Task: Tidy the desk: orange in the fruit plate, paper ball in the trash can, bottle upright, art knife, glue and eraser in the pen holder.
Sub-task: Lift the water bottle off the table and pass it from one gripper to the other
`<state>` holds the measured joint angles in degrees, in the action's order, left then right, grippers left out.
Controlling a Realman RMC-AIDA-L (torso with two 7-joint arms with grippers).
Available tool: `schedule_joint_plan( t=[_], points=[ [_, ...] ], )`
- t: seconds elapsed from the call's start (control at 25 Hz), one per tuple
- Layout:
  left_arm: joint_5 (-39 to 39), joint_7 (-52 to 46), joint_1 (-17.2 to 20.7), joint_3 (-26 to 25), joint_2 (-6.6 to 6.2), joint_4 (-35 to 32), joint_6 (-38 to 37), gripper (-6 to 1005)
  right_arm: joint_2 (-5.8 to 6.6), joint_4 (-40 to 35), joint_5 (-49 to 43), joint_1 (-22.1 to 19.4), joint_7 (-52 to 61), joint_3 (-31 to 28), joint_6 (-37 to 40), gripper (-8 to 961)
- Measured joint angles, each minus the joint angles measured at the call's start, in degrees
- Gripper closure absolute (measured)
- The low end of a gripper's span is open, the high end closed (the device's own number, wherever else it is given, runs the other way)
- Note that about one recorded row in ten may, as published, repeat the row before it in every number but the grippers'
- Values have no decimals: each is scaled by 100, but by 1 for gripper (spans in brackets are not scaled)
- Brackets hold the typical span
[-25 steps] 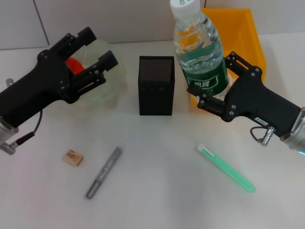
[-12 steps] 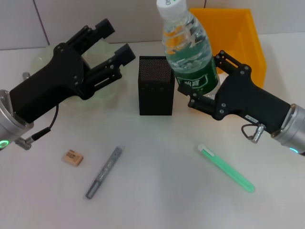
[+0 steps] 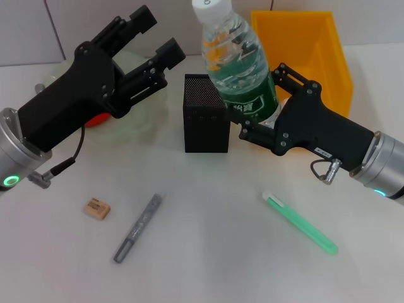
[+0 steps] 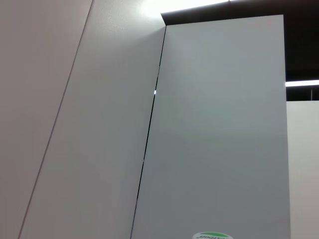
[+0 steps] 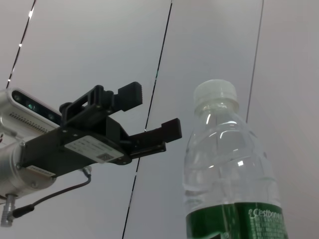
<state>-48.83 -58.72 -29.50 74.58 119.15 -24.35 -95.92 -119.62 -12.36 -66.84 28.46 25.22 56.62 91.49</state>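
While the right hand (image 3: 255,120) grips the bottle (image 3: 237,63) around its green label, holding it off the table (image 3: 208,252) and tilted slightly, cap up, the bottle sits just right of the pen holder (image 3: 206,113) and partly overlaps it. Left hand (image 3: 151,38) is raised to the left of the pen holder, fingers spread wide, holding nothing, above the fruit plate (image 3: 142,117). Orange (image 3: 96,118) shows under that arm. In front of the pen holder: eraser (image 3: 97,209) far left, grey art knife (image 3: 137,228) nearer, green glue stick (image 3: 300,223) to the right. Orange trash can (image 3: 303,53) is behind and right.
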Motion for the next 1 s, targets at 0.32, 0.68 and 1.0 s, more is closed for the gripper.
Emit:
schedule_joint_plan(
  t=[0.32,0.68,1.0],
  points=[
    [107,73,-161,87,3,213,12,234,0,14,-9,32,0,77,-1,184],
    [365,207,-186,367,3,273,67,235,-6,30,-14,65,-8,86,0,183],
    [373,211,-174,373,3,273,75,236,-9,49,-14,72,-9,86,5,183]
  ],
)
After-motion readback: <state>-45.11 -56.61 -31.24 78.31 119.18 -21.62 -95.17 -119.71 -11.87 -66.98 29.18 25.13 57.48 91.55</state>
